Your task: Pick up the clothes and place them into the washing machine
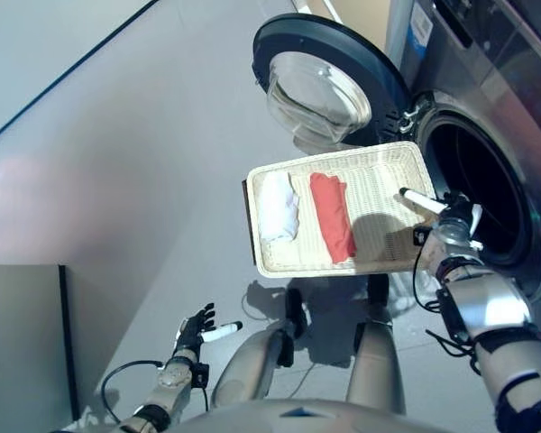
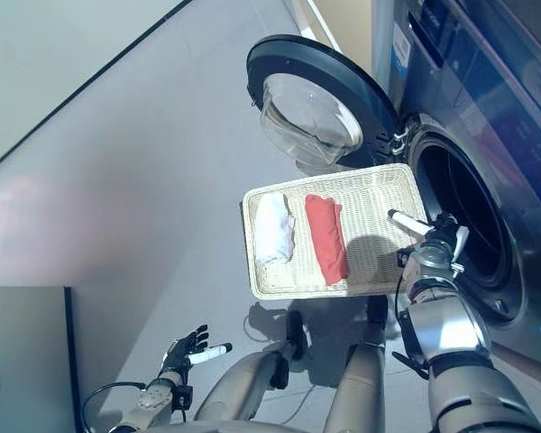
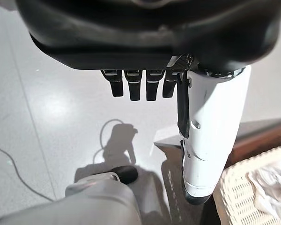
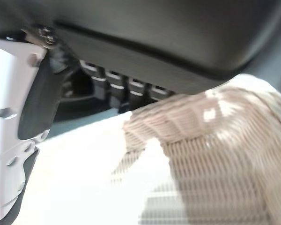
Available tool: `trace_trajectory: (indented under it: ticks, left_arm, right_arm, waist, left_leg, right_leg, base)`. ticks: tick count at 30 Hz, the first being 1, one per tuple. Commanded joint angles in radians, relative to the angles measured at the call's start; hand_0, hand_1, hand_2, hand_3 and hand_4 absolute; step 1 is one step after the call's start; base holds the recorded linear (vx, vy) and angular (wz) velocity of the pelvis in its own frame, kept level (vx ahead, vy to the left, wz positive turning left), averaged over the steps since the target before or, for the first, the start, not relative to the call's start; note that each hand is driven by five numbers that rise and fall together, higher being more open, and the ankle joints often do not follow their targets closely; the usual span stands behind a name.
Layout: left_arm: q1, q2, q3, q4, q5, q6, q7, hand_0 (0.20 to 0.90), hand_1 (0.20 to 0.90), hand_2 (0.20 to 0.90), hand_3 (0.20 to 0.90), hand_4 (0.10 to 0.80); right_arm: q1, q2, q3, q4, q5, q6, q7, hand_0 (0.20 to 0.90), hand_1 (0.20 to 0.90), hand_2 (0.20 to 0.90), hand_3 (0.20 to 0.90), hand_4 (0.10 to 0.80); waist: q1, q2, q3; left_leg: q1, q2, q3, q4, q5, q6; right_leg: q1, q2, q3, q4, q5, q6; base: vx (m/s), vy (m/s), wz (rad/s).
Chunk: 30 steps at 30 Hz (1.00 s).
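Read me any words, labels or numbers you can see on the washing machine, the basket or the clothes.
Washing machine: a blue and white sticker on its front near the top, print too small to read.
Wicker basket: no text.
White cloth and red cloth: no text.
Machine door: no text visible.
So nothing here can be quoted as legible.

The washing machine (image 1: 487, 108) runs off the right edge; its drum interior is dark. The right hand (image 1: 451, 216) fingers hide behind the basket (image 1: 379, 171) rim.
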Motion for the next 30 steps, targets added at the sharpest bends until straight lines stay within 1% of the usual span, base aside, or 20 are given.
trace_trajectory:
  ticks: [1,3,4,6,7,10,13,14,16,22,30]
  left_arm:
    - [-0.02,0.122,0.079,0.04,0.023,-0.022,0.072,0.9,0.9,0.9,0.9,0.8]
    - [-0.013,0.132,0.092,0.028,0.025,-0.028,0.087,0.9,0.9,0.9,0.9,0.8]
    - [-0.012,0.132,0.092,0.028,0.025,-0.028,0.087,0.9,0.9,0.9,0.9,0.8]
    - [-0.016,0.14,0.11,0.005,0.027,-0.029,0.097,0.9,0.9,0.9,0.9,0.8]
    - [-0.02,0.144,0.12,-0.007,0.022,-0.034,0.104,0.9,0.9,0.9,0.9,0.8]
    - [-0.031,0.15,0.138,-0.031,0.024,-0.053,0.144,0.9,0.9,0.9,0.9,0.8]
    - [-0.06,0.146,0.143,-0.041,0.025,-0.074,0.192,0.9,0.9,0.9,0.9,0.8]
    - [-0.06,0.146,0.143,-0.041,0.025,-0.074,0.192,0.9,0.9,0.9,0.9,0.8]
    - [-0.059,0.14,0.129,-0.078,0.022,-0.079,0.213,0.9,0.9,0.9,0.9,0.8]
    - [-0.063,0.136,0.108,-0.072,0.01,-0.071,0.212,0.9,0.9,0.9,0.9,0.8]
    - [-0.062,0.145,0.101,-0.086,0.0,-0.073,0.228,0.9,0.9,0.9,0.9,0.8]
  right_arm:
    - [-0.085,0.069,0.063,-0.041,-0.141,-0.019,-0.026,0.9,0.9,0.9,0.9,0.8]
    - [-0.088,0.076,0.124,-0.053,-0.253,-0.001,-0.052,0.9,0.9,0.9,0.9,0.8]
    - [-0.088,0.076,0.124,-0.053,-0.253,-0.001,-0.052,0.9,0.9,0.9,0.9,0.8]
    - [-0.081,0.089,0.139,-0.048,-0.27,0.004,-0.041,0.9,0.9,0.9,0.9,0.8]
    - [-0.078,0.094,0.149,-0.055,-0.297,0.005,-0.059,0.9,0.9,0.9,0.9,0.8]
    - [-0.054,0.113,0.199,-0.083,-0.442,0.017,-0.159,0.9,0.9,0.9,0.9,0.8]
    - [-0.038,0.118,0.195,-0.124,-0.514,0.028,-0.249,0.9,0.9,0.9,0.9,0.8]
    - [-0.038,0.118,0.195,-0.124,-0.515,0.028,-0.249,0.9,0.9,0.9,0.9,0.8]
    - [-0.054,0.124,0.198,-0.11,-0.551,0.046,-0.289,0.9,0.9,0.9,0.9,0.8]
    - [-0.092,0.138,0.211,-0.067,-0.527,0.061,-0.272,0.9,0.9,0.9,0.9,0.8]
    - [-0.133,0.112,0.192,-0.015,-0.515,0.091,-0.321,0.9,0.9,0.9,0.9,0.8]
  waist:
    - [0.061,-0.049,0.047]
    - [0.064,-0.073,0.058]
    - [0.064,-0.073,0.058]
    - [0.08,-0.1,0.069]
    - [0.082,-0.11,0.073]
    - [0.082,-0.136,0.086]
    - [0.08,-0.156,0.101]
    - [0.08,-0.156,0.101]
    - [0.084,-0.167,0.109]
    - [0.098,-0.183,0.117]
    - [0.121,-0.164,0.139]
  left_leg:
    - [-0.082,-0.007,-0.012,0.004,0.068,-0.036]
    - [-0.083,-0.006,-0.026,0.004,0.076,-0.037]
    - [-0.083,-0.006,-0.026,0.004,0.076,-0.037]
    - [-0.079,-0.006,-0.047,0.002,0.08,-0.038]
    - [-0.077,-0.007,-0.052,0.0,0.082,-0.038]
    - [-0.075,-0.005,-0.065,0.0,0.085,-0.038]
    - [-0.072,-0.005,-0.079,-0.001,0.088,-0.04]
    - [-0.072,-0.005,-0.08,-0.001,0.088,-0.04]
    - [-0.07,-0.008,-0.091,-0.003,0.089,-0.04]
    - [-0.071,-0.018,-0.105,-0.008,0.093,-0.038]
    - [-0.107,-0.029,-0.116,0.001,0.098,-0.039]
  right_leg:
    - [0.112,0.015,-0.03,-0.053,-0.032,-0.024]
    - [0.126,0.013,-0.047,-0.059,-0.029,-0.023]
    - [0.126,0.013,-0.047,-0.059,-0.029,-0.023]
    - [0.145,0.011,-0.07,-0.066,-0.032,-0.024]
    - [0.153,0.011,-0.077,-0.069,-0.032,-0.023]
    - [0.167,0.01,-0.095,-0.071,-0.033,-0.021]
    - [0.181,0.01,-0.113,-0.074,-0.035,-0.018]
    - [0.181,0.01,-0.113,-0.074,-0.035,-0.018]
    - [0.194,0.008,-0.128,-0.078,-0.035,-0.016]
    - [0.2,0.002,-0.144,-0.082,-0.033,-0.014]
    - [0.173,-0.012,-0.163,-0.061,-0.043,-0.017]
  base:
    - [0.012,-0.05,0.2]
    - [0.018,-0.053,0.24]
    - [0.034,-0.061,0.28]
    - [0.037,-0.07,0.22]
    - [0.03,-0.045,0.23]
    - [0.026,-0.034,0.2]
    - [0.019,-0.024,0.15]
    - [0.032,-0.017,0.15]
    - [0.047,0.002,0.12]
    - [0.032,0.019,0.17]
    - [0.014,0.02,0.11]
